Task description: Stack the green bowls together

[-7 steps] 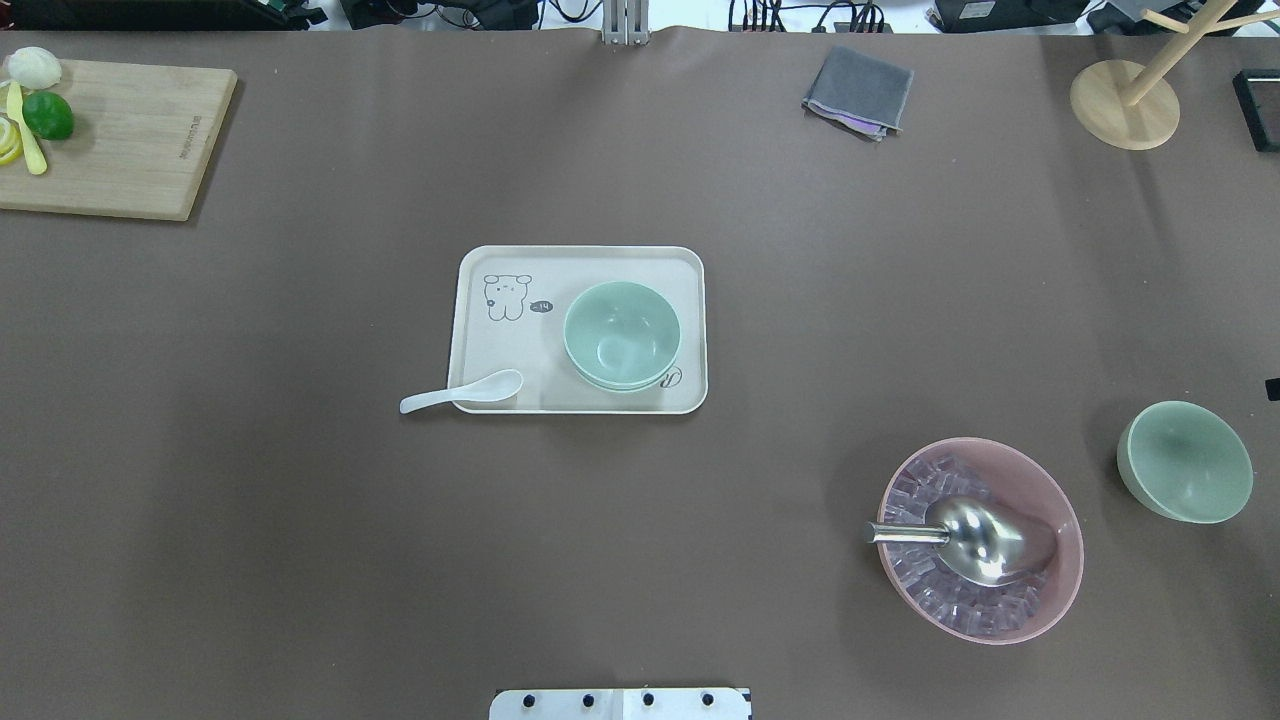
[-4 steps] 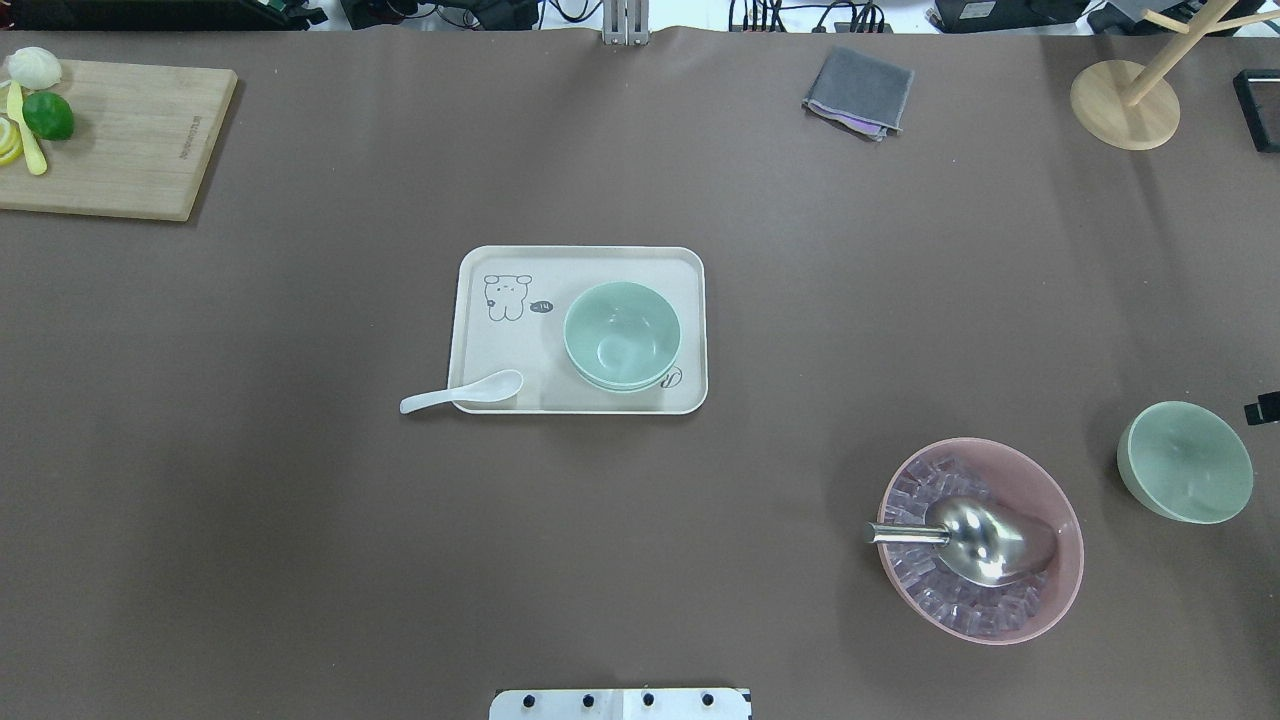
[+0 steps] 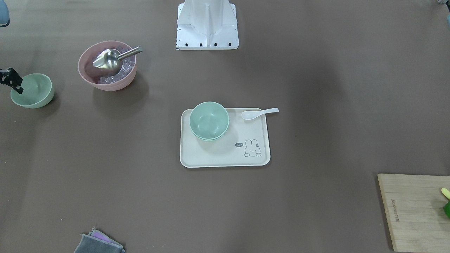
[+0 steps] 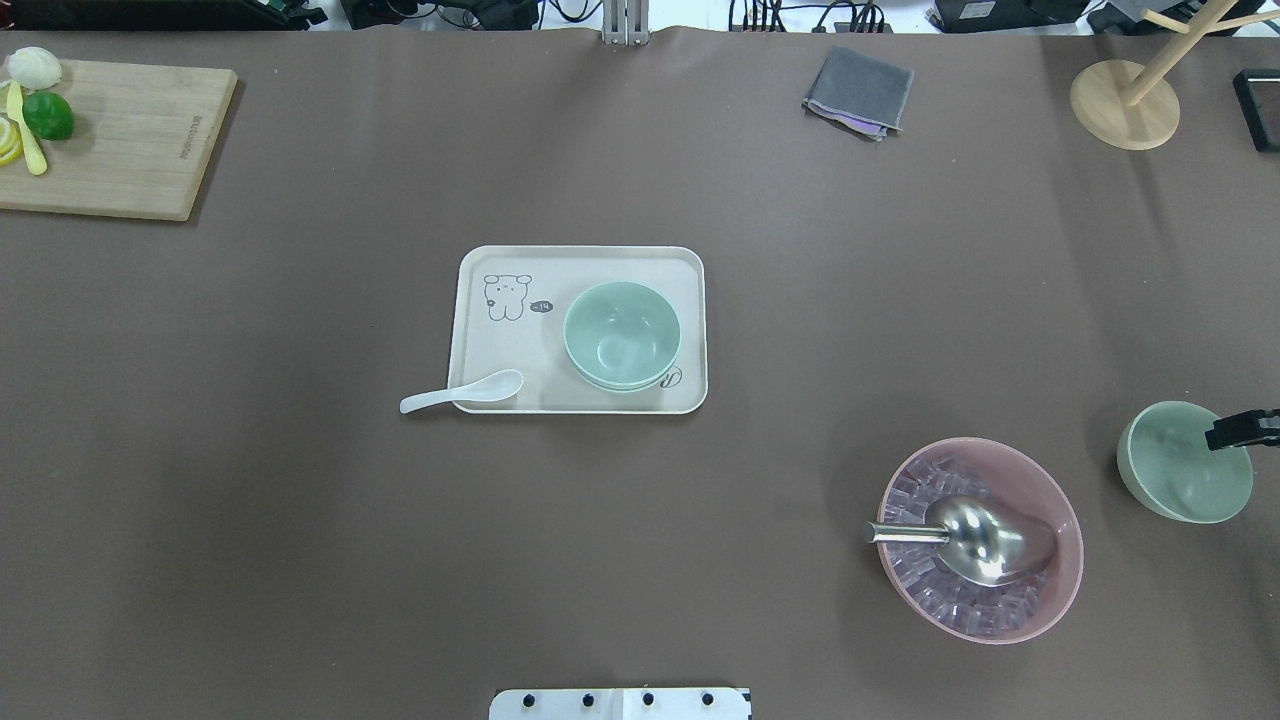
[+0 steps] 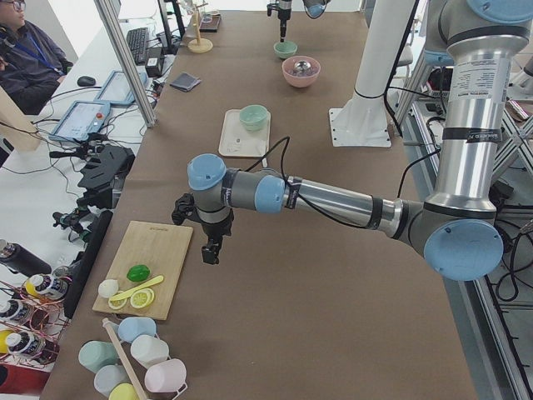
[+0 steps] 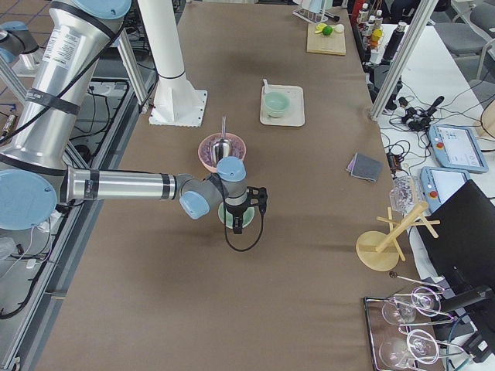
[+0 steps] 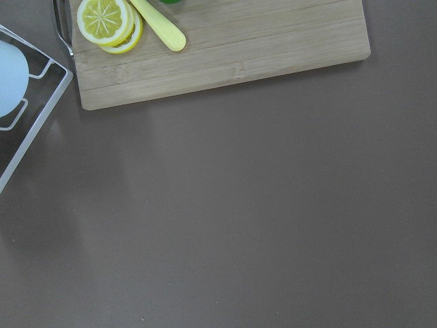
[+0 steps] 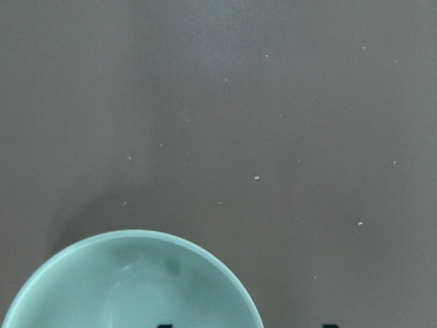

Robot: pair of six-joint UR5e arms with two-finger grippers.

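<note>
Lone green bowl (image 4: 1180,470) under right fingers (image 4: 1235,430)

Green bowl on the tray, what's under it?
A second green bowl sits nested under the top bowl. Only a sliver of its rim shows, and the rest is covered. Both rest on the tray, whose surface beneath them is hidden.

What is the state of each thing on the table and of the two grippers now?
Stacked green bowls: two nested, upright, on tray.
Lone green bowl: upright, empty, off the tray.
Right gripper: open, over the lone bowl's rim.
Left gripper: near cutting board; open or shut, cannot tell.
Pink bowl: holds ice and scoop.
</note>
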